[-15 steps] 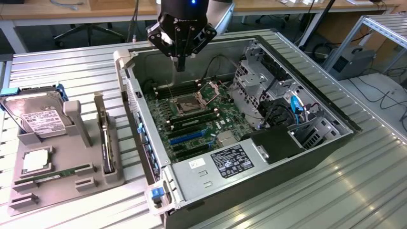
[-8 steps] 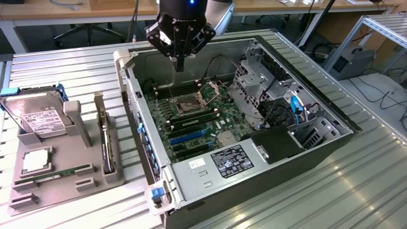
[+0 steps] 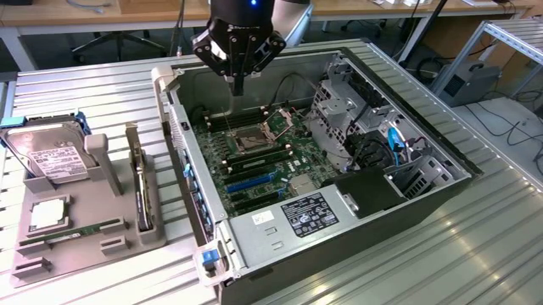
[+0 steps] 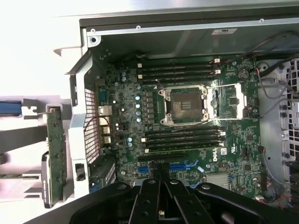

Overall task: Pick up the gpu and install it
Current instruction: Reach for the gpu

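Observation:
The gpu (image 3: 142,190) stands on edge in a grey holder (image 3: 81,251) at the exterior view's left, outside the computer case; it is a thin dark card with a metal end. In the wrist view the gpu (image 4: 56,149) shows edge-on beside the case wall. My gripper (image 3: 236,89) hangs above the far part of the open case, over the motherboard (image 3: 254,159), well apart from the gpu. Its fingers are shut together with nothing between them. The wrist view has the gripper (image 4: 161,184) over the motherboard (image 4: 187,135).
The open computer case (image 3: 407,210) lies on a slatted metal table (image 3: 424,267), with a drive cage (image 3: 339,108) and cables along one side. A hard drive (image 3: 51,159), a processor chip (image 3: 48,213) and a RAM stick (image 3: 72,232) share the holder.

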You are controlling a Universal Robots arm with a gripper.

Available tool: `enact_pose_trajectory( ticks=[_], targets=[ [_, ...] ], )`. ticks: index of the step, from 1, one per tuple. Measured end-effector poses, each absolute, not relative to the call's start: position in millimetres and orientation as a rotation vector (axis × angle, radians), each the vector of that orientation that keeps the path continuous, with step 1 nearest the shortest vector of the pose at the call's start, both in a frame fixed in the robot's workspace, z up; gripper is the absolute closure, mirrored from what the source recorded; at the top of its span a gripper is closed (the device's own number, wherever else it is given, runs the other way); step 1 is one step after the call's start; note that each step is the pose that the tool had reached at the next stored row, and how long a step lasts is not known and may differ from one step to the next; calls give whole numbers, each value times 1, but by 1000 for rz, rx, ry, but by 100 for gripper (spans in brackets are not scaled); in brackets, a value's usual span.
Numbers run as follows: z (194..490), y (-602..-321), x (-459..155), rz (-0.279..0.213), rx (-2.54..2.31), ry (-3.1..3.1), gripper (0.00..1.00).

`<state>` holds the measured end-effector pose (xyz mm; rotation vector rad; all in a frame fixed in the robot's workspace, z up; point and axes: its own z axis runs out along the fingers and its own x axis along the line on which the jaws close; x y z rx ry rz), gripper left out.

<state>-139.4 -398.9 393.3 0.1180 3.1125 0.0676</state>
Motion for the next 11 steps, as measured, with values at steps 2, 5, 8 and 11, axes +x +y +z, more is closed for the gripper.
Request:
enact_pose_trajectory(
  ticks=[2,5,8,11],
  targets=[
    [393,-399,-140,68,118,3113,89],
    [393,-399,-141,68,118,3112,89],
    [393,-399,-141,67,118,3112,89],
    [393,-399,-142,67,118,3113,89]
  ],
)
